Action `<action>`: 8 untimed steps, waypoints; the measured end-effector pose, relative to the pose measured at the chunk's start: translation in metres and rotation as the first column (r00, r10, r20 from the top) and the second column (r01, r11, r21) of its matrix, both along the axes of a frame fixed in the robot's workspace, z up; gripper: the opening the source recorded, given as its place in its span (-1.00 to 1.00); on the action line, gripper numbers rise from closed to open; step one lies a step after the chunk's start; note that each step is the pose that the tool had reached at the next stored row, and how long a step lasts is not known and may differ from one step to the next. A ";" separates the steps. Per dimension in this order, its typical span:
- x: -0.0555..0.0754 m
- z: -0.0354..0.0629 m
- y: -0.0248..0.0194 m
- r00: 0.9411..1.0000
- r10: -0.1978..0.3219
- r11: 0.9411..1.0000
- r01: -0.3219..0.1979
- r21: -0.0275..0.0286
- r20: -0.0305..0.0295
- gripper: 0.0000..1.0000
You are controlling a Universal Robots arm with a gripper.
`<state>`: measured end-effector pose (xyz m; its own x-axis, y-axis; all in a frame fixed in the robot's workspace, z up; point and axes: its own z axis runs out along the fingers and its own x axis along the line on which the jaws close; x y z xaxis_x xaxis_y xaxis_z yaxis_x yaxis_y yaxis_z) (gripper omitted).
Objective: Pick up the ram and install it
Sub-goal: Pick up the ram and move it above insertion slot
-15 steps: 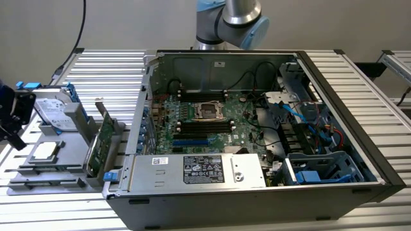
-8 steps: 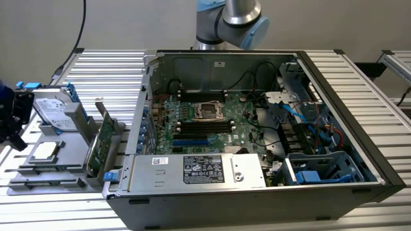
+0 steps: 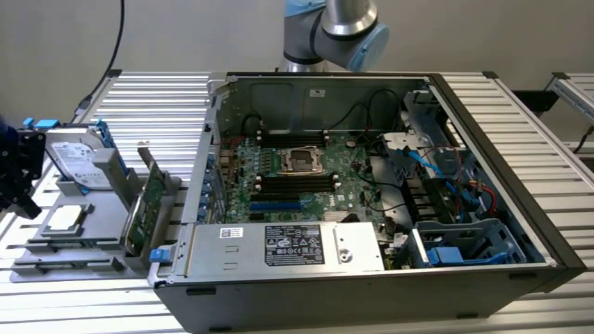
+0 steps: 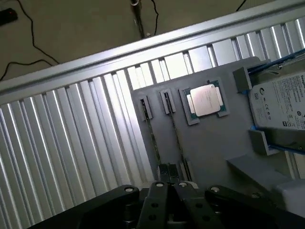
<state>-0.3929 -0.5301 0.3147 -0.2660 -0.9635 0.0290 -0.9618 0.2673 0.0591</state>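
Note:
Two ram sticks [image 4: 153, 131] stand on edge in narrow slots of a grey tray [image 4: 209, 143], seen as thin dark lines side by side. My gripper [image 4: 169, 187] hangs well above their near ends with its black fingers pressed together and nothing visible between them. In the exterior view the gripper [image 3: 23, 198] is at the far left edge, over the same tray [image 3: 55, 261]. The open computer case [image 3: 371, 174] lies in the middle, its green motherboard [image 3: 297, 170] showing black memory slots [image 3: 297, 184].
On the tray also sit a square processor [image 4: 206, 100], a hard drive [image 4: 281, 107] in a blue holder, and an upright green expansion card [image 3: 144, 209]. Ribbed aluminium table slats [image 4: 71, 143] surround the tray. Cables lie on the floor beyond.

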 end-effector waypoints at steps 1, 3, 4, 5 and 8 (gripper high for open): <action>0.000 -0.0003 0.0000 1.000 0.018 1.000 -0.018 0.001 0.000 -0.79; 0.000 -0.0009 0.0000 0.998 0.055 0.998 -0.055 0.004 0.000 -0.79; 0.000 -0.0013 0.0000 0.997 0.073 0.997 -0.073 0.006 0.000 -0.79; 0.000 -0.0016 0.0000 0.996 0.091 0.996 -0.091 0.007 0.000 -0.79; 0.000 -0.0028 0.0000 0.989 0.145 0.989 -0.145 0.013 0.001 -0.79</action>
<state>-0.3929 -0.5301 0.3119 -0.1235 -0.9922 0.0158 -0.9903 0.1242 0.0616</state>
